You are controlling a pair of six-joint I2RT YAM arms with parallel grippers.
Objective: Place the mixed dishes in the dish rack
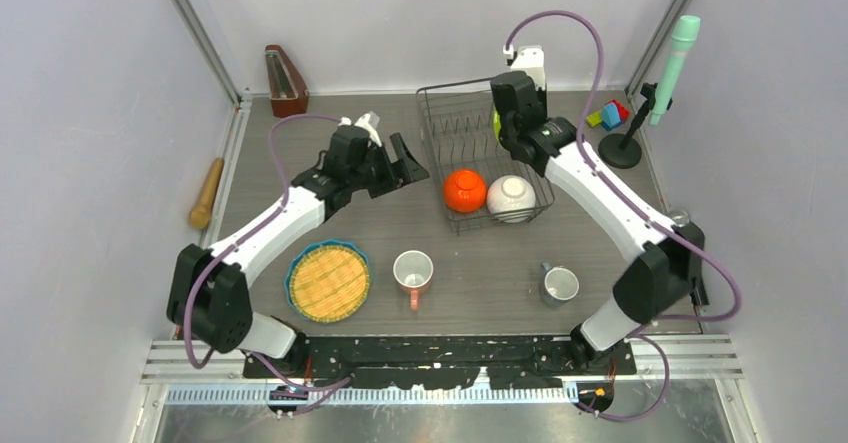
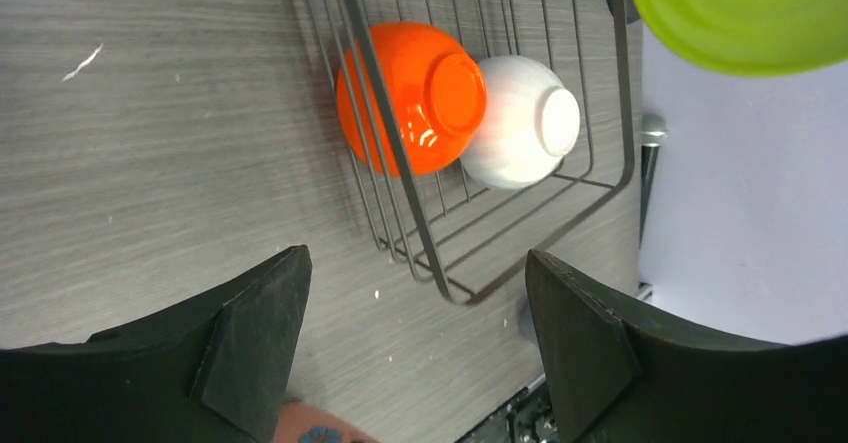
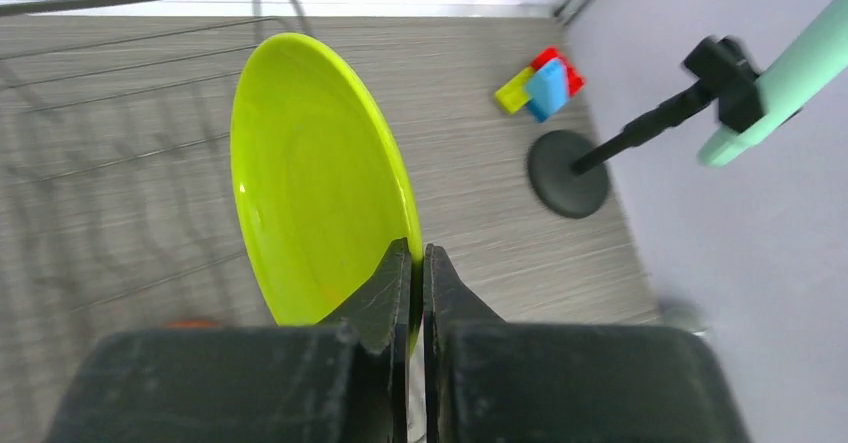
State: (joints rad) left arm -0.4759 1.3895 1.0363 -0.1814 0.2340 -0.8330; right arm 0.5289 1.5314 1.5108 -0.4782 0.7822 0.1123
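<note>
Nearest, on the grey wood-grain tabletop (image 1: 480,263), stand two mugs, one pink floral mug (image 1: 413,271) and one small grey-blue mug (image 1: 560,285), with a blue-rimmed plate with yellow woven centre (image 1: 328,281) at their left. Farther back, the left end effector (image 1: 408,160) hangs with fingers apart, just left of the single dark wire dish rack (image 1: 462,128). Its near end holds two bowls, an orange bowl (image 1: 465,190) touching a white bowl (image 1: 511,198). Over its far right, the right end effector (image 3: 418,255) is clamped on an upright lime-green plate (image 3: 310,183).

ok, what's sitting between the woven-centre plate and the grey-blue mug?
The pink floral mug, upright, nearer the blue-rimmed plate than the small grey-blue mug. The top external view shows it.
</note>
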